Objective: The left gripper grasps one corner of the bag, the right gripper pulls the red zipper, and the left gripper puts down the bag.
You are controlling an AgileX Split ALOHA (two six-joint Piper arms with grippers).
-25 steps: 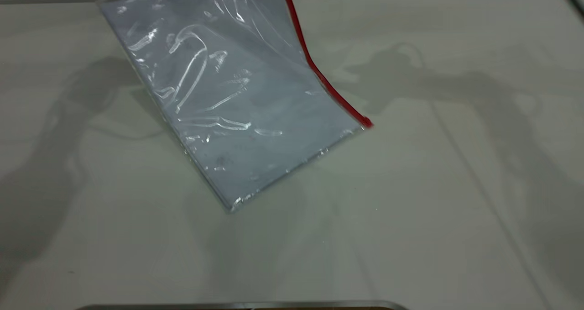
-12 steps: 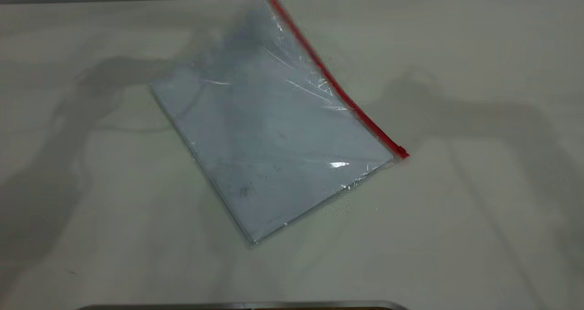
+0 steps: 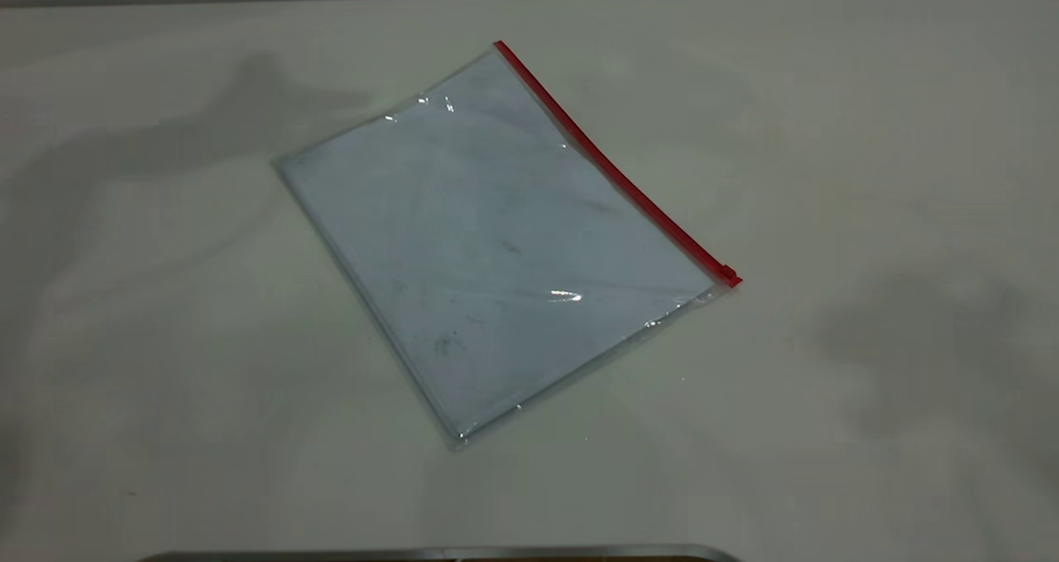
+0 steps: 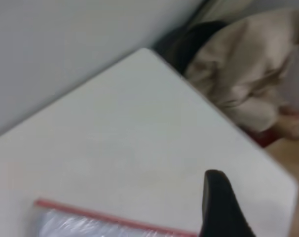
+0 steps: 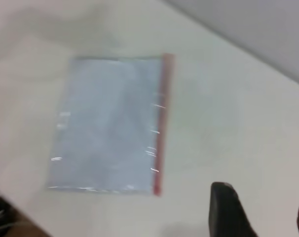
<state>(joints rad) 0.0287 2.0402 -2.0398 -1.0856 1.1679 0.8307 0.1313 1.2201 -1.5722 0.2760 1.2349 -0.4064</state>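
Your flat clear plastic bag [image 3: 496, 247] with the red zipper [image 3: 616, 169] lies on the white bench [image 3: 869, 173], apart from both grippers: the right gripper [image 5: 265, 210] spread, the left gripper [image 4: 258, 207] also parted.

table [image 3: 827, 132]: off-white, soft shadows | wall [image 4: 65, 49]: grey | person, seemingly, beyond table corner [image 4: 248, 84]

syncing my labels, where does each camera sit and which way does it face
Exterior: outside the rig, looking steeply down at the bag lying flat on the table; no arm shows.
Left wrist: on the left arm, facing the table's far corner; one finger of the left hand shows.
Right wrist: above the table, looking down past the right hand.
All three share the bag's red zipper.
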